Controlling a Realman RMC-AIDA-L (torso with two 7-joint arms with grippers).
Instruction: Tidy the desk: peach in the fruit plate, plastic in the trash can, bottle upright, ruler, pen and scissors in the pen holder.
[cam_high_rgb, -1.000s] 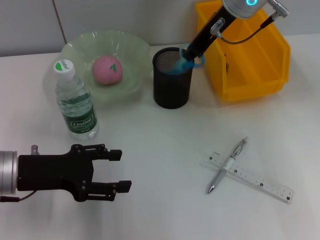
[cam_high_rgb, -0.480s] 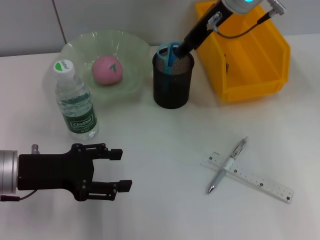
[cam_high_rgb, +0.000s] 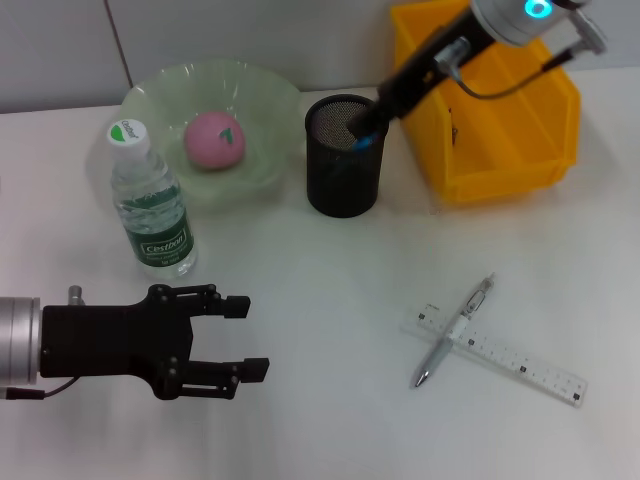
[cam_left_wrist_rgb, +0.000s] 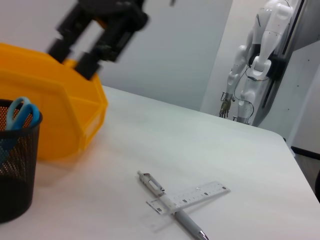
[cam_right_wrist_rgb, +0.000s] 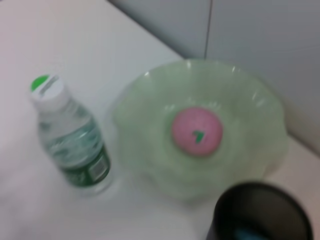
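Note:
The blue-handled scissors stand inside the black mesh pen holder. My right gripper hovers open just above the holder's right rim, apart from the scissors. The pink peach lies in the green fruit plate. Beside it the bottle stands upright. A silver pen lies across the clear ruler on the table. My left gripper rests open at the near left, holding nothing. Some plastic shows.
The yellow trash can stands right of the pen holder, under my right arm. A white humanoid robot stands beyond the table's far edge.
The scissors dropped from sticking up above the rim to sitting deeper in the holder. My right gripper let them go and shifted to the right. My left gripper barely moved.

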